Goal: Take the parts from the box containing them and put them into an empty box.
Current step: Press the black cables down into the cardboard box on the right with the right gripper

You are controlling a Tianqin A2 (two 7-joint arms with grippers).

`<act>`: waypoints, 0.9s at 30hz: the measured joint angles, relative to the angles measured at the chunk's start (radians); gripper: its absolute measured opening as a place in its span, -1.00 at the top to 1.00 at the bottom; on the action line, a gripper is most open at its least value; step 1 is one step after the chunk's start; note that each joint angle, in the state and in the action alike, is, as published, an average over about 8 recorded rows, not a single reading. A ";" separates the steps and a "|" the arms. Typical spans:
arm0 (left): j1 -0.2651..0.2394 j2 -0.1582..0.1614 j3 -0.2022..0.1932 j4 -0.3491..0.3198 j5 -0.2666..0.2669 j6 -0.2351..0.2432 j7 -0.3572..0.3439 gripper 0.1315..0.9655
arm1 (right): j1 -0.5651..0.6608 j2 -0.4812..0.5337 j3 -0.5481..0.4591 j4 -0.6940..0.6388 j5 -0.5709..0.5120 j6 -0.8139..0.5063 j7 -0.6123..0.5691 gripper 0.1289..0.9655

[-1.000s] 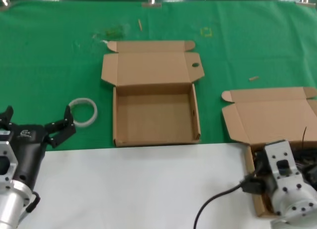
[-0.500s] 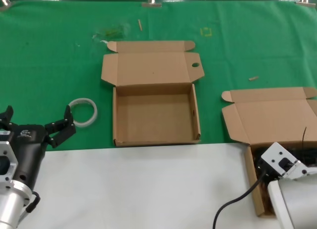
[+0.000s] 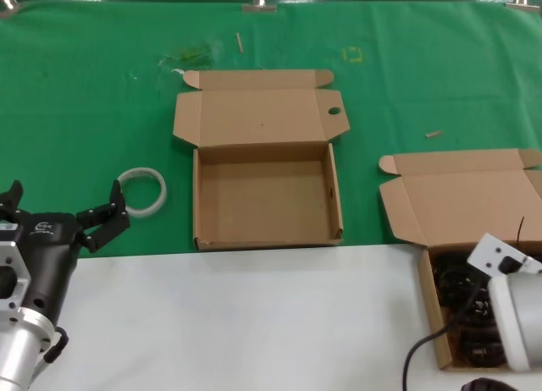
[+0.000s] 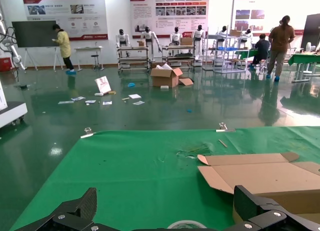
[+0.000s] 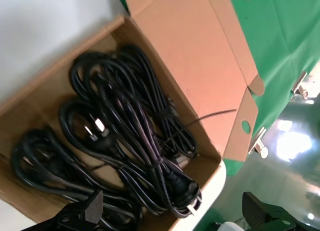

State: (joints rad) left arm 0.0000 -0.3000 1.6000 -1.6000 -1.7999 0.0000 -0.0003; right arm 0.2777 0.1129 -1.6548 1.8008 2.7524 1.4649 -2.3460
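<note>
Tabletop unchanged; right pincer shifted over cables.

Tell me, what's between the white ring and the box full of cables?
In the head view, the empty box sits between the white ring and the cable box.

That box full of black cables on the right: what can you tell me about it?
The shallow brown cardboard box sits at the table's right front, lid flap folded back onto the green cloth. In the right wrist view, bunches of thin black cables with plugs fill it, looped and tangled, one loose strand lying on the lid. One side tab shows a small round hole. The robot's right hand hovers open just above the cables.
</note>
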 joint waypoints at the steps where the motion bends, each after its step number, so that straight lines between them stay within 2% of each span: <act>1: 0.000 0.000 0.000 0.000 0.000 0.000 0.000 -1.00 | 0.000 0.000 0.013 -0.009 0.000 -0.012 -0.017 -1.00; 16: 0.000 0.000 0.000 0.000 0.000 0.000 0.000 -1.00 | 0.034 -0.005 0.195 -0.156 0.000 -0.209 -0.216 -1.00; 27: 0.000 0.000 0.000 0.000 0.000 0.000 0.000 -1.00 | 0.076 -0.010 0.272 -0.247 0.000 -0.308 -0.293 -1.00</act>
State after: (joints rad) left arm 0.0000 -0.3000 1.6001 -1.6000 -1.7996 0.0000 -0.0004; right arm 0.3541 0.1031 -1.3831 1.5534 2.7529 1.1571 -2.6390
